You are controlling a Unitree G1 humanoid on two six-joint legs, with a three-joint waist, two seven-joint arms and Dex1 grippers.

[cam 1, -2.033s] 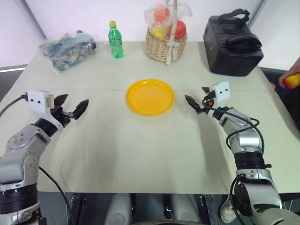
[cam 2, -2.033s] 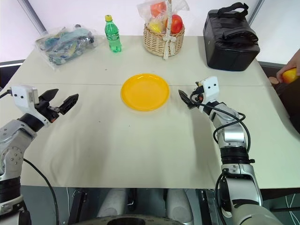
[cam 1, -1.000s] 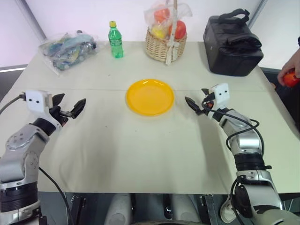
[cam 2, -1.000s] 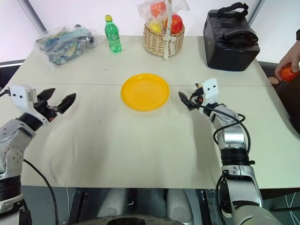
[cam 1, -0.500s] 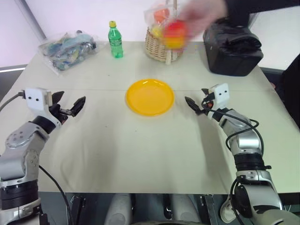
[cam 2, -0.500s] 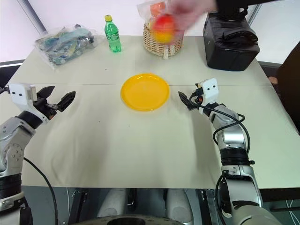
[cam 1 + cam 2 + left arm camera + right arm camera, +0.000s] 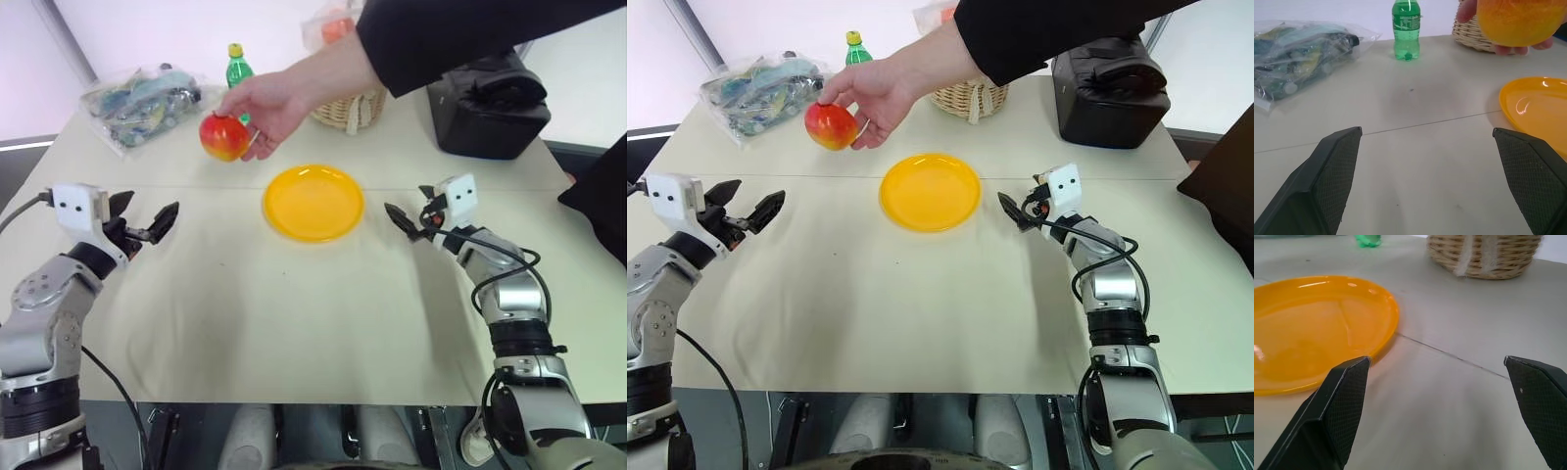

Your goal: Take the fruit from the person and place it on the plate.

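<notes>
Above the table's far-left area, the person's hand [image 7: 269, 103] holds the fruit [image 7: 224, 137] in the air, clear of the yellow plate [image 7: 313, 203] at table centre. Left gripper [image 7: 145, 227] hovers near the left edge, fingers spread wide, empty. Right gripper [image 7: 405, 223] sits just beside the plate's right rim, fingers apart, grasping nothing. Wicker basket [image 7: 968, 96] stands at the far edge.

The person's hand [image 7: 269, 101] has carried the fruit [image 7: 224, 137] from the table's right edge across, now beyond the plate's [image 7: 313, 203] left.
</notes>
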